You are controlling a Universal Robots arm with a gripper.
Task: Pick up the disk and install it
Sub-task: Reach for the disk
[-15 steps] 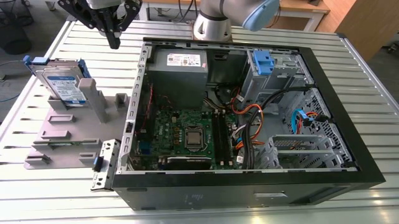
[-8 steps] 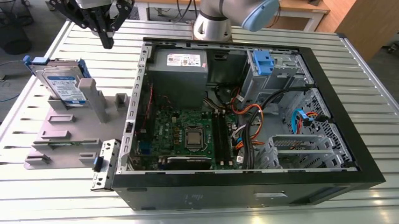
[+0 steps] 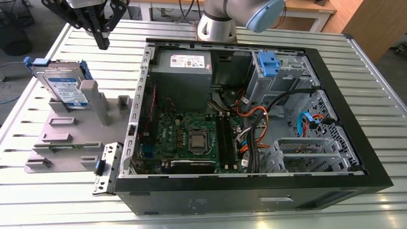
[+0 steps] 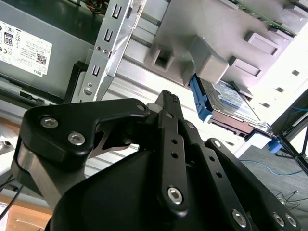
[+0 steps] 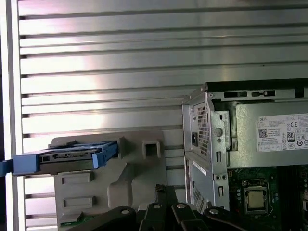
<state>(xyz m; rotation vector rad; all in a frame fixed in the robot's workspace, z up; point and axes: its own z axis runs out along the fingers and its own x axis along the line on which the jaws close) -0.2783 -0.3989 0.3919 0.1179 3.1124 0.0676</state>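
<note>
The disk [image 3: 64, 88] stands on edge in a grey holder [image 3: 70, 138] on the table, at the exterior view's left, beside the open computer case [image 3: 254, 195]. It is silver with a white-and-blue label and a blue rail frame. My gripper [image 3: 102, 43] hangs above the table behind the holder, apart from the disk, with its fingers shut together on nothing. In the second wrist view the disk [image 4: 231, 98] lies beyond the gripper [image 4: 168, 98]. In the first wrist view the disk [image 5: 67, 159] sits edge-on in the holder [image 5: 96, 192], off to one side of the gripper [image 5: 166, 190].
Inside the case are a grey power-supply box [image 3: 183, 67], the motherboard [image 3: 190, 138], orange and black cables [image 3: 254, 119] and a metal drive cage with a blue clip [image 3: 270, 67]. The slatted metal table [image 3: 57, 200] runs around the case. The arm's base [image 3: 219, 24] stands behind the case.
</note>
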